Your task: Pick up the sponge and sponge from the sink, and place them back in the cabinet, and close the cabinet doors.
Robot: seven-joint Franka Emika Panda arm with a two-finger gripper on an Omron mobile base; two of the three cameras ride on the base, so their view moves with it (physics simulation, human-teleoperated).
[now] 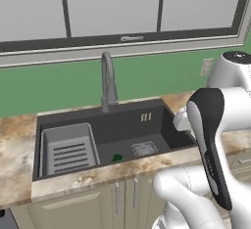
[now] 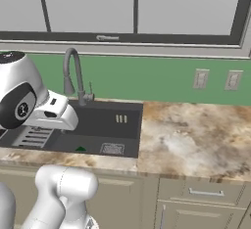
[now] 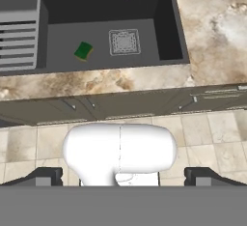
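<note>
A small sponge [image 3: 83, 51], green on top with a yellow base, lies on the floor of the dark grey sink [image 3: 101, 7], between the ribbed rack [image 3: 17, 32] and the drain [image 3: 125, 42]. The same sponge [image 1: 117, 157] [image 2: 80, 148] sits near the front wall of the sink [image 1: 137, 123] [image 2: 105, 120]. My gripper [image 3: 123, 179] hangs high above the sink's front edge, well clear of the sponge. Its fingertips [image 3: 43, 176] stand wide apart, open, with nothing between them. The cabinet and the cabinet doors are in view.
A tall grey faucet [image 1: 108, 83] rises behind the basin. Marbled counter [image 2: 191, 140] stretches to the right, with wall outlets [image 2: 200, 79] above and drawers [image 2: 206, 192] below. Short beige doors [image 1: 110, 201] sit under the sink. Flat grey window panes sit overhead.
</note>
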